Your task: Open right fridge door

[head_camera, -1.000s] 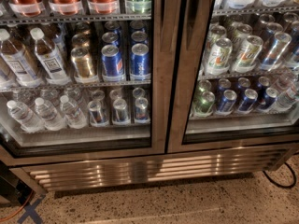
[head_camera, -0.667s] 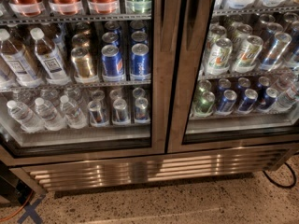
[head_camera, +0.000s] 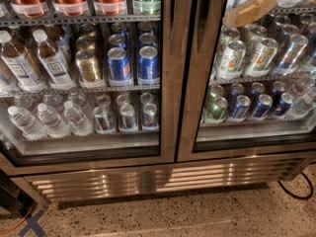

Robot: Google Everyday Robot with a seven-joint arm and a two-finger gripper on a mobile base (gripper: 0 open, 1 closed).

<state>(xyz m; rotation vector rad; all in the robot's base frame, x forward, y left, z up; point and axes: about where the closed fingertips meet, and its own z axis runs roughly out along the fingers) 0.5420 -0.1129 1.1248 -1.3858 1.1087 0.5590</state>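
Right fridge door fills the frame from 12 to 4 o'clock. Long axis is vertical but leans slightly right toward the top in this view, and the glass faces the camera. It sits in line with the left door, with only a thin dark seam between them, so it's closed.

Gripper is at 1 o'clock, a tan curved piece in front of the right door's upper glass and cut off by the frame edge. The claw is apart.

Room: speckled terrazzo floor along 6 o'clock. A black cable lies at 4 o'clock, with an orange cable and a blue tape cross at 8 o'clock.

Materials: brushed stainless frames with dark inner edges and clear panes, over a louvred steel grille. Wire shelves hold green-and-white cans and blue cans on the right. On the left are water bottles, gold cans and blue cans.
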